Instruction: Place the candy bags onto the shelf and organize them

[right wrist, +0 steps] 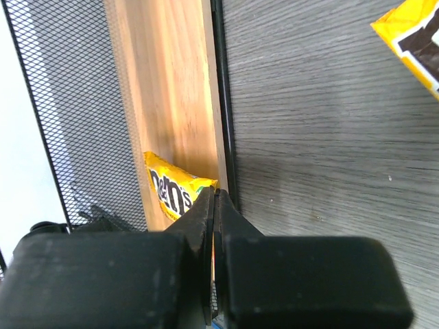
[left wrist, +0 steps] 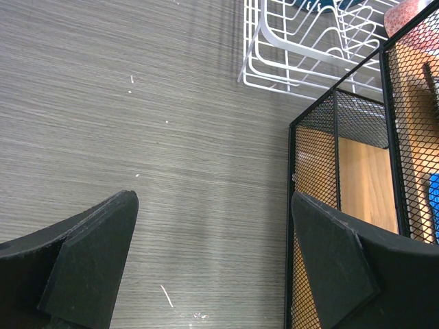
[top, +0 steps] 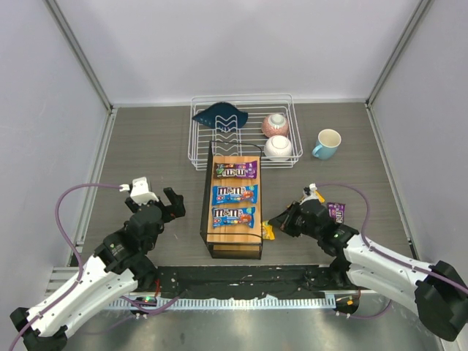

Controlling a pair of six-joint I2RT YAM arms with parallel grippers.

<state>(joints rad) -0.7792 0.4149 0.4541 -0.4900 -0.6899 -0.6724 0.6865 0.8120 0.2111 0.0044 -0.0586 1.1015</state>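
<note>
"Pinching anything with the right hand then?"

"Yes. My right gripper [right wrist: 215,199] was shut tight on a corner of the yellow candy bag [right wrist: 171,188], low at the near right side of the shelf [top: 234,235]. The bag's far end lay over a wooden plank inside the black frame; I couldn't tell whether it rested there or only hung above."

"And the left?"

"My left gripper [left wrist: 212,226] hung spread wide and empty over the table [left wrist: 137,103], just beside the shelf's left mesh wall."

"Which step was it?"

"Placing that yellow one, I'd say. Further out, a loose purple bag [top: 336,211] lay on the table by my right arm, and a second yellow bag [right wrist: 411,34] showed at my wrist view's edge, so more remained. On the plank top sat two blue bags [top: 235,194] and, farthest, a purple-brown bag [top: 235,170], in a neat row."

"Next move?"

"It called for sliding the bag further in through the shelf's open right side, onto the lower plank, before letting go. Beyond stood the wire dish rack [top: 234,146]."
</note>
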